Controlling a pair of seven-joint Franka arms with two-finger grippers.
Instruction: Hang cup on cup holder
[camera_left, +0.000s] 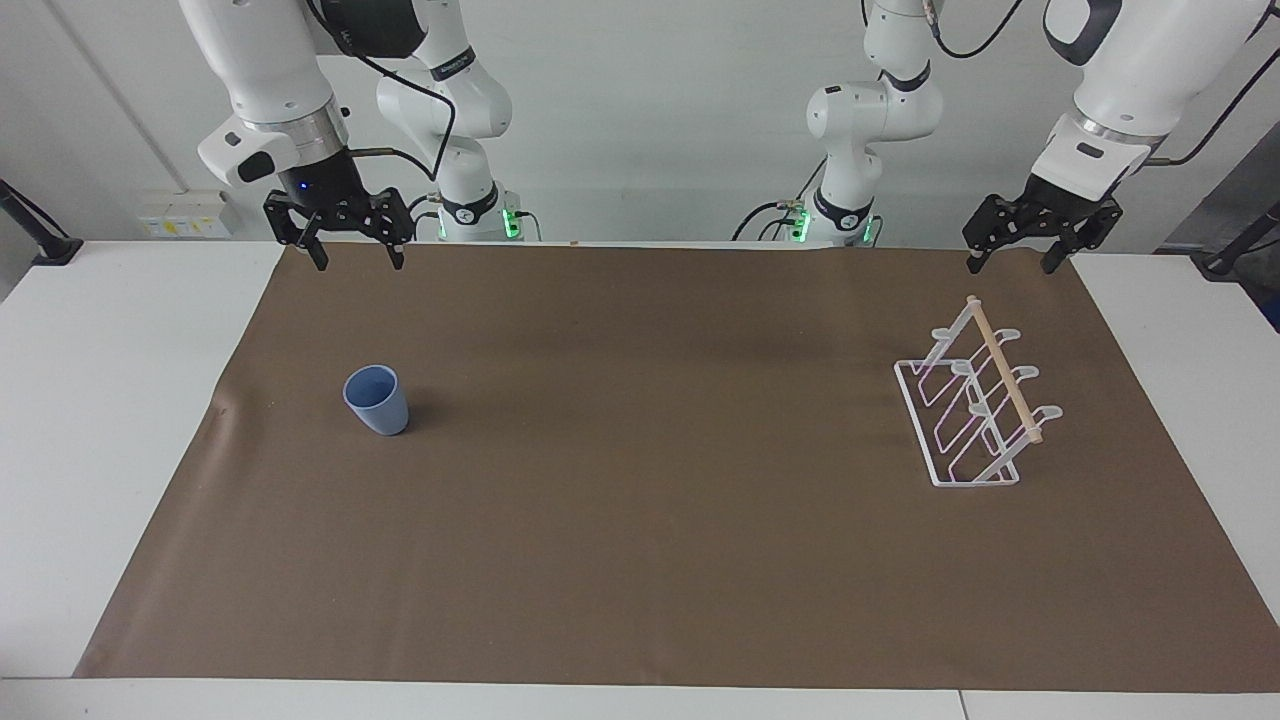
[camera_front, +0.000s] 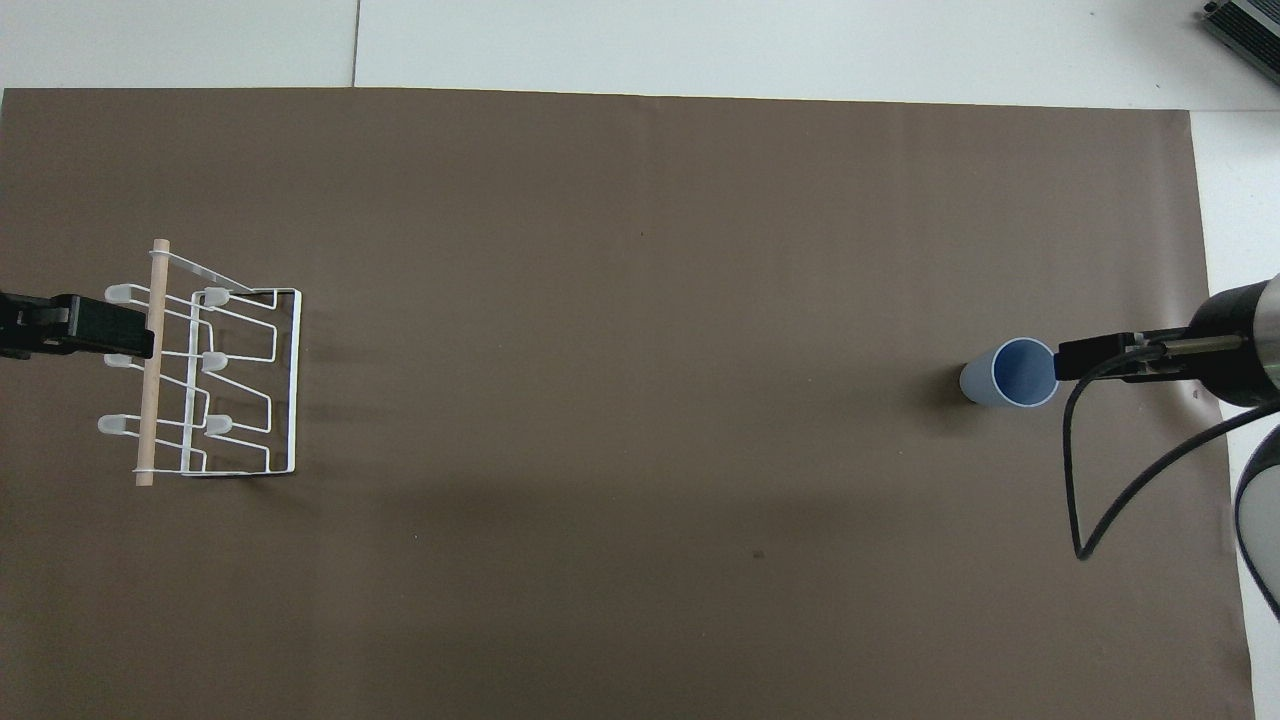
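Start state: nothing grasped. Right end effector (camera_left: 355, 255) hangs released, fingers apart, in the upper left of the facing view, over the mat edge above the cup (camera_left: 377, 399). Left end effector (camera_left: 1015, 258) is also released, upper right of that view, over the mat edge above the cup holder (camera_left: 975, 405); that arm waits.

Cup stands upright, mouth up, on the brown mat (camera_left: 640, 560), left of centre in the facing view, right edge in the overhead view. Holder sits well apart from it, at the opposite edge of each frame.

Risks as I see them:
- Cup tapers toward the base and looks smooth, so a low pinch could squeeze it out or tip it.
- It needs inverting onto a prong; a misjudged angle would clip the dowel (camera_left: 1003, 370).
- The wire holder looks light, so a push may slide it on the worktop (camera_left: 100, 400).
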